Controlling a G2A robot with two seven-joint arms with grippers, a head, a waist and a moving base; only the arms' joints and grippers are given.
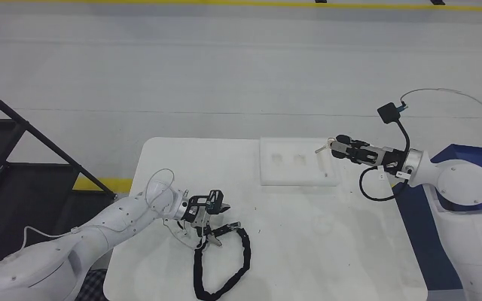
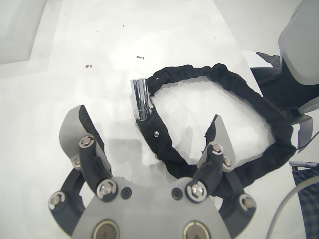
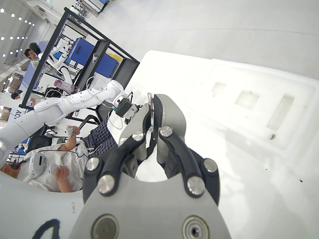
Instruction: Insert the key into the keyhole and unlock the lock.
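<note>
Lock (image 2: 140, 100) lies on the desk (image 1: 301, 248) between the wide-spread jaws of the left gripper (image 2: 149, 119); right gripper (image 3: 152, 103), well apart, is clamped on the key (image 1: 321, 147).

print | small grey three-letter mark (image 3: 74, 206) with a wave symbol, on the right arm's white wrist shell (image 3: 44, 200) | black hand-drawn stroke (image 3: 47, 227) beside it, cut off, unreadable | large letters on a far panel (image 3: 15, 118), cut off

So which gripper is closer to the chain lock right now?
Left. The left gripper is open right over the chain lock, straddling it. The right gripper is across the table by the foam tray, shut on the key.
</note>
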